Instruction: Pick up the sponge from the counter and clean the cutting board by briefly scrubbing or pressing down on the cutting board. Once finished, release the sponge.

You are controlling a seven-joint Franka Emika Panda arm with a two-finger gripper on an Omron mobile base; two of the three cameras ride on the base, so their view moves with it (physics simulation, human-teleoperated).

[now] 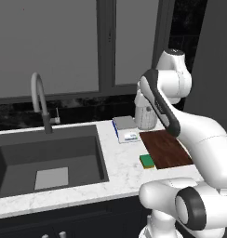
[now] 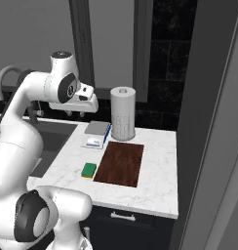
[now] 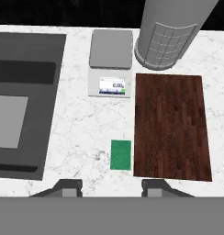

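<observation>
A kitchen: white marble-veined worktop (image 1: 120, 172) with a dark sunken sink (image 1: 45, 158), curved grey faucet (image 1: 40, 100), and white-and-blue scale (image 3: 110, 64).

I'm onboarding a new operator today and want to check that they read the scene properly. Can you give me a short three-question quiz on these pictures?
1. True or false: the sponge lies on top of the cutting board.
2. What stands behind the board, by the wall?
   A. a kettle B. a paper towel roll C. a pan
3. Which task step is not yet done: picking up or releasing the sponge?

Key: 1 false, it lies on the counter beside the board; 2 B; 3 picking up.
</observation>
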